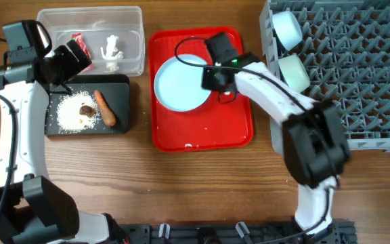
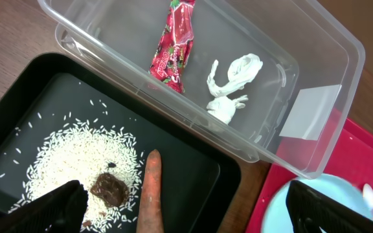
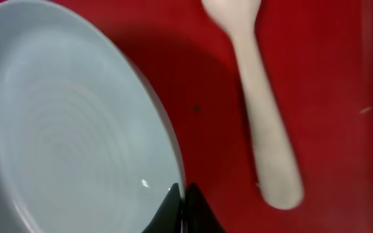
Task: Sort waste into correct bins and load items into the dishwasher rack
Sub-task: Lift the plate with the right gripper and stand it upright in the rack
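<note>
The large light-blue plate (image 1: 178,85) is being lifted off the red tray (image 1: 202,135). My right gripper (image 3: 184,194) is shut on the plate's (image 3: 70,129) right rim. The white plastic spoon (image 3: 264,110) lies on the tray beside it. The clear bin (image 1: 131,41) holds the red wrapper (image 2: 173,45) and the crumpled white scrap (image 2: 228,84). The black bin (image 1: 120,102) holds rice crumbs (image 2: 63,162), the brown lump (image 2: 111,188) and the carrot piece (image 2: 151,194). My left gripper (image 2: 186,210) is open and empty above the black bin. The grey rack (image 1: 357,61) holds a white bowl (image 1: 286,27) and a pale-green bowl (image 1: 293,71).
The red tray sits between the bins and the rack. A white label (image 2: 309,110) is stuck on the clear bin's wall. Bare wooden table (image 1: 181,190) runs along the front.
</note>
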`<state>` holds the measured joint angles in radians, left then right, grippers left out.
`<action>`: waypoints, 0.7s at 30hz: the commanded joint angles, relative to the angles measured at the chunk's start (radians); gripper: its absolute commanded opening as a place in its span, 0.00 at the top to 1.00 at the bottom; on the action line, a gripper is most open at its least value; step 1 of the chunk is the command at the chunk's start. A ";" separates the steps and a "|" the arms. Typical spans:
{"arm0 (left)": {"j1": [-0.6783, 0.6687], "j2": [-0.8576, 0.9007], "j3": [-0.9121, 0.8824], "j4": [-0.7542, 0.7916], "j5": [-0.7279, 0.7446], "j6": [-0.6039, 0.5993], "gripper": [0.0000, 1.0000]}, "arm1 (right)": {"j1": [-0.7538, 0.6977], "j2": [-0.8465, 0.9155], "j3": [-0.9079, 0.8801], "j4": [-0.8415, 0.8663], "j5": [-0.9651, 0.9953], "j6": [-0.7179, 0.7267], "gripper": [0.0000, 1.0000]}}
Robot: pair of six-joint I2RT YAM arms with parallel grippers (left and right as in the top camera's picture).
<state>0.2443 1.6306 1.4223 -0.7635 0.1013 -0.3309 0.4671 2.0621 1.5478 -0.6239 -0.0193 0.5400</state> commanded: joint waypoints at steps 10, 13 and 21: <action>0.002 -0.009 0.005 -0.001 -0.009 0.006 0.00 | -0.117 -0.591 0.006 0.010 1.007 -0.434 0.96; 0.002 -0.009 0.005 -0.001 -0.010 0.006 0.00 | -0.172 -0.573 0.003 0.018 1.224 -0.446 0.96; 0.002 -0.009 0.005 -0.001 -0.010 0.006 0.00 | -0.396 -0.390 0.002 0.228 1.247 -0.673 0.96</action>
<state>0.2443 1.6306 1.4223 -0.7631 0.1013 -0.3309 0.1139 1.5967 1.5467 -0.4438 1.1728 -0.0105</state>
